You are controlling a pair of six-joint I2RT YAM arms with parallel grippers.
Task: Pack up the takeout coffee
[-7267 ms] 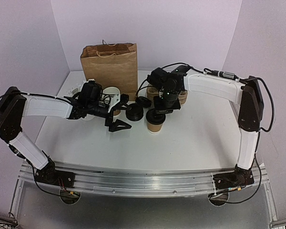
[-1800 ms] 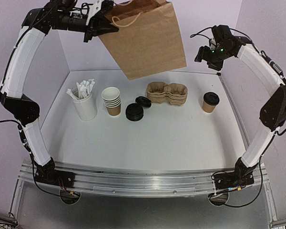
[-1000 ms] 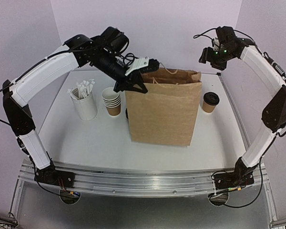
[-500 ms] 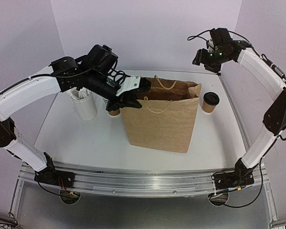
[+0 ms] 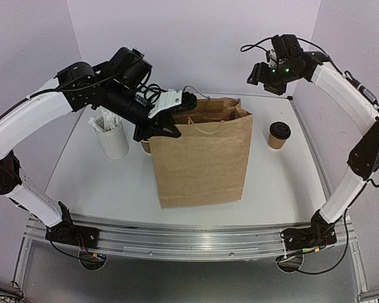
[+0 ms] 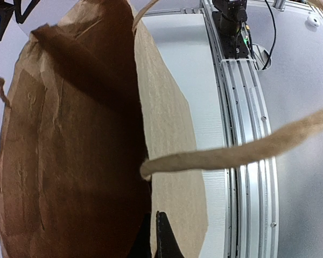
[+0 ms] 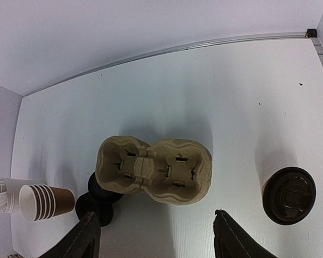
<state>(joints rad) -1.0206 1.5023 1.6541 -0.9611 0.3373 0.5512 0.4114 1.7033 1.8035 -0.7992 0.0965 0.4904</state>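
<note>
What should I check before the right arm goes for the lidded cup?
1. Left gripper shut on the paper bag at its top edge: ok.
2. Bag upright, mouth open: ok.
3. Right gripper open and empty: ok.
4. Lidded cup upright, lid on, standing apart from the bag: ok.
5. Bag's bottom flat on the table: cannot tell.

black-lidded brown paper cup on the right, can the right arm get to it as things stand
Probably yes. The right pincer hangs open and empty overhead; the black-lidded brown paper cup stands apart from the brown paper bag, nothing over it.
</note>
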